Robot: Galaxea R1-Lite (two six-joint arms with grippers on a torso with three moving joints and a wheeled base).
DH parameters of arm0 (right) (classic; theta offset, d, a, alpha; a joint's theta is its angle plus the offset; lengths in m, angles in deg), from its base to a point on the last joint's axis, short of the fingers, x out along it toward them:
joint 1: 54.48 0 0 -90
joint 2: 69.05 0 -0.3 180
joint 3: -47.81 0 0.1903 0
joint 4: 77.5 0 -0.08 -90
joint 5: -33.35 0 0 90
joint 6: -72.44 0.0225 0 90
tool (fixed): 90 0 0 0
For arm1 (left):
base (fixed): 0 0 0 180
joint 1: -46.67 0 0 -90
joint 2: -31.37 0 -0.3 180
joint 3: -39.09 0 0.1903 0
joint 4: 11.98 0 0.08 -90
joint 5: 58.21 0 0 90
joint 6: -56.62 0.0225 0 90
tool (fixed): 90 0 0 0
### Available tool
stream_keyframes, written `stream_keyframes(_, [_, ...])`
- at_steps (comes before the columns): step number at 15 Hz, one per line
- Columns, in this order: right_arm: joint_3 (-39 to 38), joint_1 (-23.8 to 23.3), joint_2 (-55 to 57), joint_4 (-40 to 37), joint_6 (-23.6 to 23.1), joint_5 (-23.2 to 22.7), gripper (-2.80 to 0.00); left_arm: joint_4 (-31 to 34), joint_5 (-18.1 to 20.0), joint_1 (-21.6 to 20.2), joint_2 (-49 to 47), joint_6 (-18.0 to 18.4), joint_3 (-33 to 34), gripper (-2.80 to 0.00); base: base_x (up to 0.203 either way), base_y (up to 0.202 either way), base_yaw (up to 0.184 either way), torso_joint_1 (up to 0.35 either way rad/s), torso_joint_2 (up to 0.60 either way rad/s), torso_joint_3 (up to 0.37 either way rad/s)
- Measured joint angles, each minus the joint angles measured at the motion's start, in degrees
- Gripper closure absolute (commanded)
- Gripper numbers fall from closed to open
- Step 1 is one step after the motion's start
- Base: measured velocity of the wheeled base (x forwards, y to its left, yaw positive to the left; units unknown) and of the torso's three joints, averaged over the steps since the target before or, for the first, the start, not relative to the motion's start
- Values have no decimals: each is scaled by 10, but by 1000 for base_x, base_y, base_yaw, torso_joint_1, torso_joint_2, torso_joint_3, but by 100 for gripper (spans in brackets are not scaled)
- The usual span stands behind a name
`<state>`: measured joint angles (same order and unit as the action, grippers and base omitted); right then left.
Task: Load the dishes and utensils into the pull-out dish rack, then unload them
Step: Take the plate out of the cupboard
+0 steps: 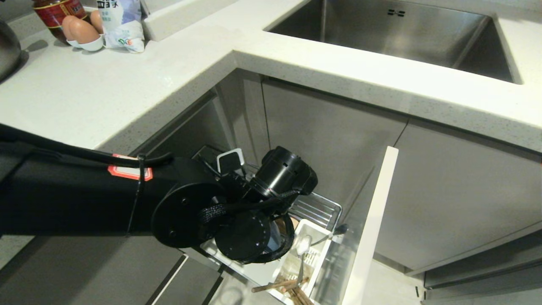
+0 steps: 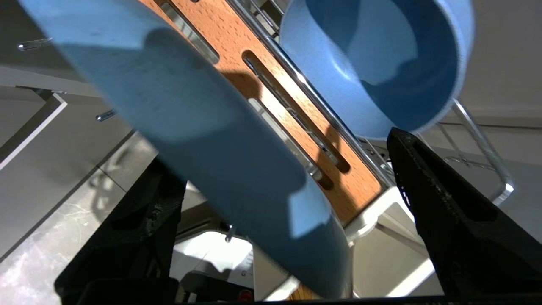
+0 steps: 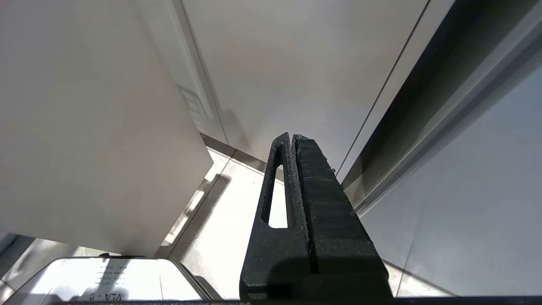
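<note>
Left claw (image 2: 279,178) stands wide open astride the divided plate (image 2: 220,140), gripping nothing; the plate stands on edge in the dish rack's (image 1: 322,209) wooden strip (image 2: 271,84), probably slotted, bowl (image 2: 372,63) just beside. Right claw (image 3: 293,146) hangs closed, empty.

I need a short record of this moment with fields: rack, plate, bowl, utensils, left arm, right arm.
rack: pull-out dish rack drawn out under the counter
plate: blue plate standing on edge at the wooden strip, between the open jaws
bowl: blue bowl in the rack, beyond the plate
utensils: spoon and chopsticks in the caddy
left arm: left gripper over the rack
right arm: right gripper parked, jaws shut
</note>
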<state>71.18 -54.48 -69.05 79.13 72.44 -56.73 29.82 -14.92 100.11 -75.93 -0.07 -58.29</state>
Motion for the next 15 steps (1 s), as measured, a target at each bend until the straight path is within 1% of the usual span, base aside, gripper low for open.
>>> stream_keyframes(1, [0, 0, 0, 0, 0, 0, 0, -1, -1, -2, -7, 0, -2, -280, 0, 0, 0, 0, 0, 0])
stream_keyframes(2, [0, 0, 0, 0, 0, 0, 0, -2, -4, -3, -12, 1, -3, 0, 0, 0, 0, 0, 0, 0])
stream_keyframes(15, [0, 0, 0, 0, 0, 0, 0, 6, -14, 2, -7, 1, -17, 0, 0, 0, 0, 0, 0, 0])
